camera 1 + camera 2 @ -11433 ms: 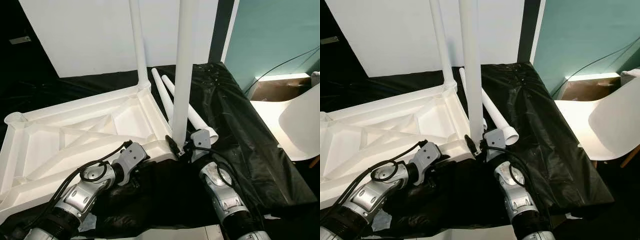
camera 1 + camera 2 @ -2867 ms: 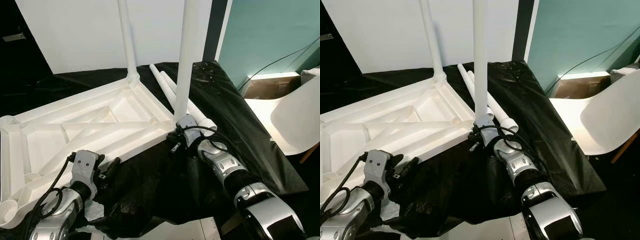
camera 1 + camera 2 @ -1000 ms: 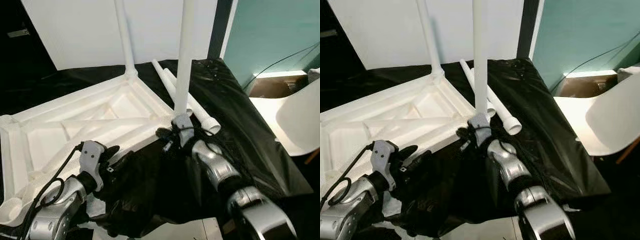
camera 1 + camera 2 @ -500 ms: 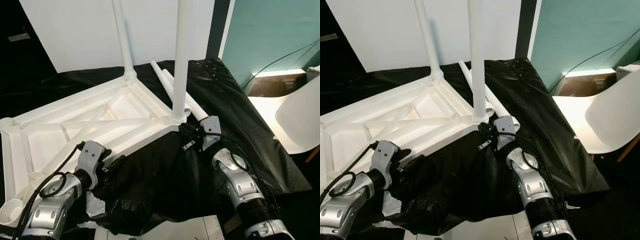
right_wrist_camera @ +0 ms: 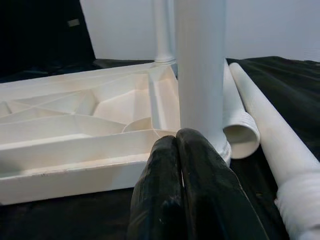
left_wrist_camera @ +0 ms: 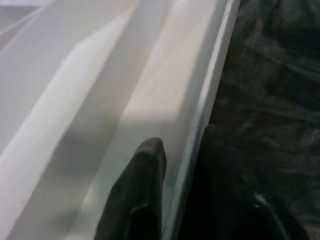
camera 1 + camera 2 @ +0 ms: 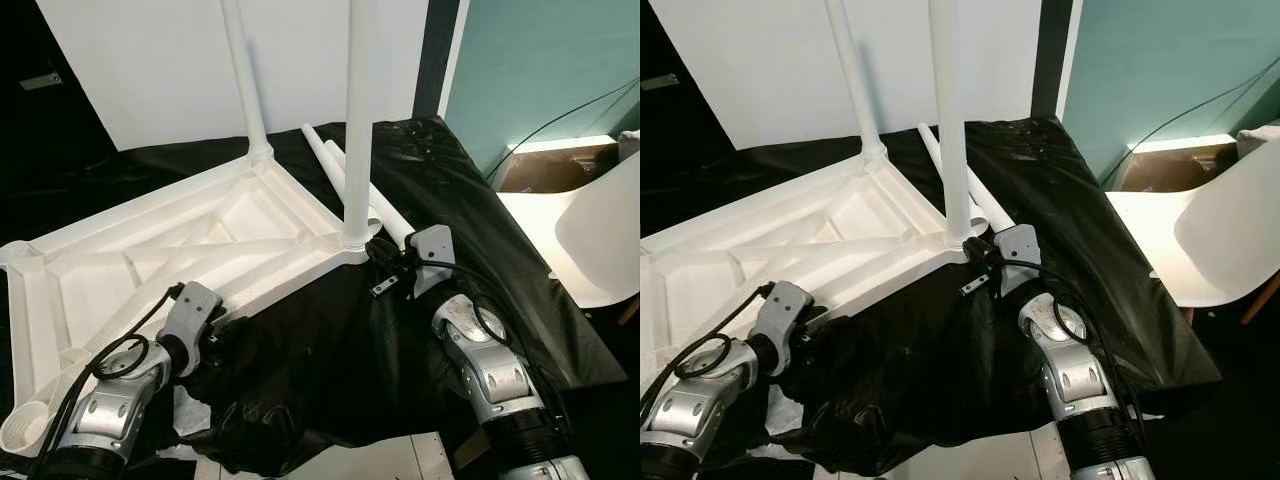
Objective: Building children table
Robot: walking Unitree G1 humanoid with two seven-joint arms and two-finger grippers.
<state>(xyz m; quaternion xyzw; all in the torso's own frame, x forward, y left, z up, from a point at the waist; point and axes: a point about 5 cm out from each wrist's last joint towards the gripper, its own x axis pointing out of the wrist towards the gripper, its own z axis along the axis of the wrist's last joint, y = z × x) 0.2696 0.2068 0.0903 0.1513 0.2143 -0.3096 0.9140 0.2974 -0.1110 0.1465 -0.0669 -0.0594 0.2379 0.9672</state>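
Note:
The white tabletop (image 7: 150,235) lies upside down on a black plastic sheet (image 7: 460,190). One white leg (image 7: 356,120) stands upright in its near right corner, another leg (image 7: 247,80) in the far corner. Two loose legs (image 7: 395,222) lie on the sheet just behind the near leg. My right gripper (image 7: 383,255) is shut and holds nothing; its tips sit just in front of the near leg's base (image 5: 200,75). My left gripper (image 7: 228,335) is at the tabletop's near edge, with one finger (image 6: 145,165) on each side of the white rim.
A white chair (image 7: 600,240) and an open cardboard box (image 7: 545,170) stand to the right, past the sheet's edge. A white panel (image 7: 150,60) leans against the dark wall behind. Crumpled sheet (image 7: 300,380) bunches up between my arms.
A second ago my right gripper was on the base of the near leg; it has let go and drawn back a little. My left gripper has moved left along the tabletop's near edge.

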